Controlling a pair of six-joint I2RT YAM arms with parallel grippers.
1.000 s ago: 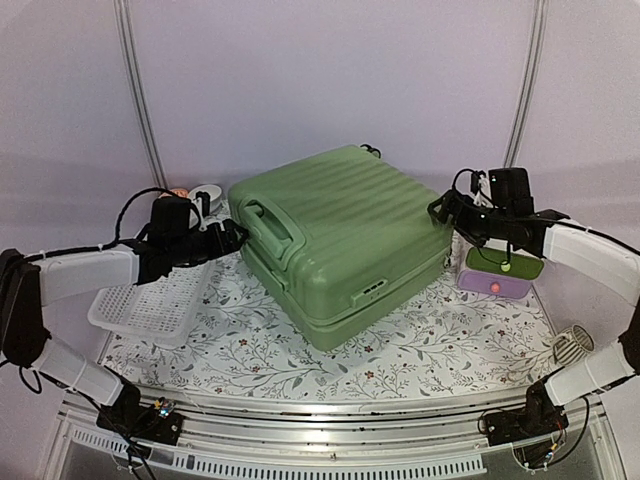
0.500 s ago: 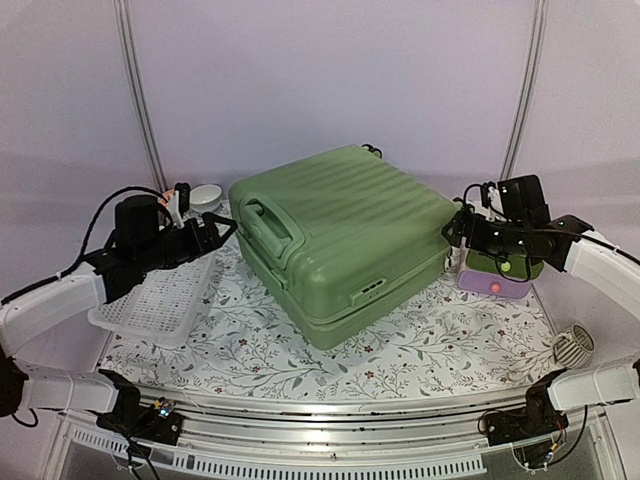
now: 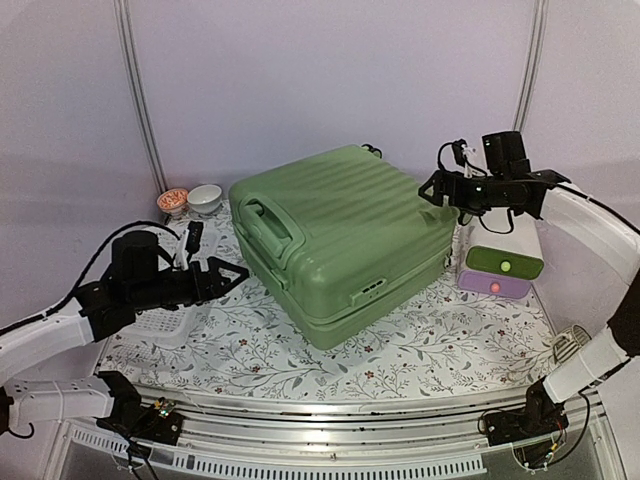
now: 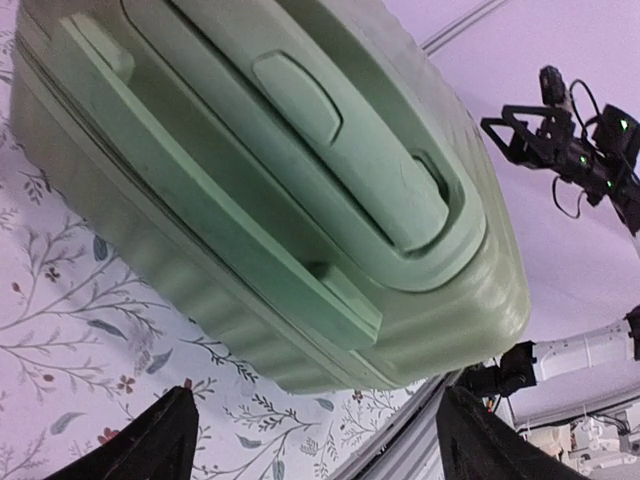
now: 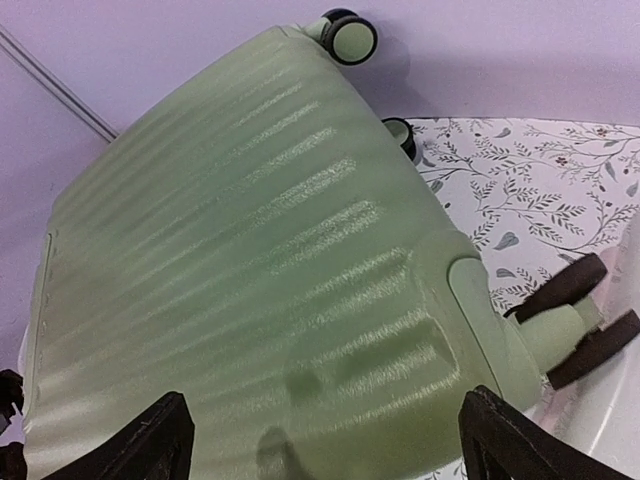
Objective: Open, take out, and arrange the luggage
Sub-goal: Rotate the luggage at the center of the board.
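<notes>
Left gripper [image 3: 232, 278] shifted, right gripper [image 3: 432, 192] higher than before, both jaws apart, beside ribbed light-green hard-shell suitcase [image 3: 340, 235].

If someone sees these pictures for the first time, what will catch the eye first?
The big green luggage lies closed in the middle of the flowered table. The left gripper is open near its handle end, and the right gripper is open over its far right edge.
</notes>
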